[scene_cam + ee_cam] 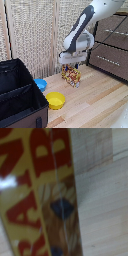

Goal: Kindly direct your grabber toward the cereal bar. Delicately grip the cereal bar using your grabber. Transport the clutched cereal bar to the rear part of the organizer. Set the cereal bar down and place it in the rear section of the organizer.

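Observation:
The cereal bar [71, 76], a small box with red, yellow and orange print, stands slightly tilted under the grabber [70, 64] near the back wall. The grabber's dark fingers [65, 65] sit on either side of the box's upper end and are wide open. In the wrist view the cereal bar [35, 198] fills much of the picture, very close, with large red letters on yellow; no fingers show there. The organizer [17, 107], a large black fabric box with an inner divider, stands at the exterior view's left, well apart from the grabber.
A blue bowl [40, 84] and a yellow bowl [55, 100] sit on the wooden table [95, 100] between the organizer and the cereal bar. A dark wooden drawer cabinet [112, 45] stands at the exterior view's right. A folding screen runs behind.

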{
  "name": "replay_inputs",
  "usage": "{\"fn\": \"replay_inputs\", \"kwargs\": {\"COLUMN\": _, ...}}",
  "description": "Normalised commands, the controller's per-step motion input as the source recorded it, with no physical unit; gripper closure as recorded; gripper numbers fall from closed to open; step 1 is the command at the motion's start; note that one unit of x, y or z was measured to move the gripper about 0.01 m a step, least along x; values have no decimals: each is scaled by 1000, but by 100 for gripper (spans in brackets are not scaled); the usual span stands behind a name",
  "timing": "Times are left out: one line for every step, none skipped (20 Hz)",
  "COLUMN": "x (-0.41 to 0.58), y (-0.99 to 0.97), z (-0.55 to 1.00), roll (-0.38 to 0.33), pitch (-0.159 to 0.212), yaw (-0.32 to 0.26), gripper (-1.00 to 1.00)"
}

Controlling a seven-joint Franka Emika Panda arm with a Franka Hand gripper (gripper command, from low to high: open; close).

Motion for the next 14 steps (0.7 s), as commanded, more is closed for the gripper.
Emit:
{"fn": "replay_inputs", "kwargs": {"x": 60, "y": 6, "z": -206, "roll": -18, "pitch": 164, "yaw": -49, "gripper": -100}}
{"fn": "replay_inputs", "kwargs": {"x": 123, "y": 106, "z": -160, "roll": -65, "pitch": 200, "yaw": -42, "gripper": -100}}
{"fn": "replay_inputs", "kwargs": {"x": 126, "y": 63, "z": -129, "roll": -75, "pitch": 186, "yaw": -34, "gripper": 100}}
{"fn": "replay_inputs", "kwargs": {"x": 91, "y": 0, "z": -91, "roll": -46, "pitch": 126, "yaw": -27, "gripper": 100}}
{"fn": "replay_inputs", "kwargs": {"x": 71, "y": 63, "z": -74, "roll": -50, "pitch": 71, "yaw": -12, "gripper": 100}}
{"fn": "replay_inputs", "kwargs": {"x": 9, "y": 66, "z": -17, "roll": -30, "pitch": 13, "yaw": 0, "gripper": 100}}
{"fn": "replay_inputs", "kwargs": {"x": 0, "y": 51, "z": 0, "roll": -19, "pitch": 0, "yaw": 0, "gripper": 100}}
{"fn": "replay_inputs", "kwargs": {"x": 0, "y": 0, "z": 0, "roll": -10, "pitch": 0, "yaw": 0, "gripper": 100}}
{"fn": "replay_inputs", "kwargs": {"x": 0, "y": 46, "z": 0, "roll": -13, "pitch": 0, "yaw": 0, "gripper": 100}}
{"fn": "replay_inputs", "kwargs": {"x": 0, "y": 74, "z": 20, "roll": -24, "pitch": 0, "yaw": 0, "gripper": 100}}
{"fn": "replay_inputs", "kwargs": {"x": 0, "y": 100, "z": 74, "roll": -34, "pitch": -16, "yaw": 0, "gripper": 100}}
{"fn": "replay_inputs", "kwargs": {"x": 0, "y": 86, "z": 131, "roll": -33, "pitch": -19, "yaw": 0, "gripper": 100}}
{"fn": "replay_inputs", "kwargs": {"x": 0, "y": 46, "z": 246, "roll": -26, "pitch": -25, "yaw": -25, "gripper": 100}}
{"fn": "replay_inputs", "kwargs": {"x": 0, "y": 34, "z": 266, "roll": -19, "pitch": -16, "yaw": -48, "gripper": 100}}
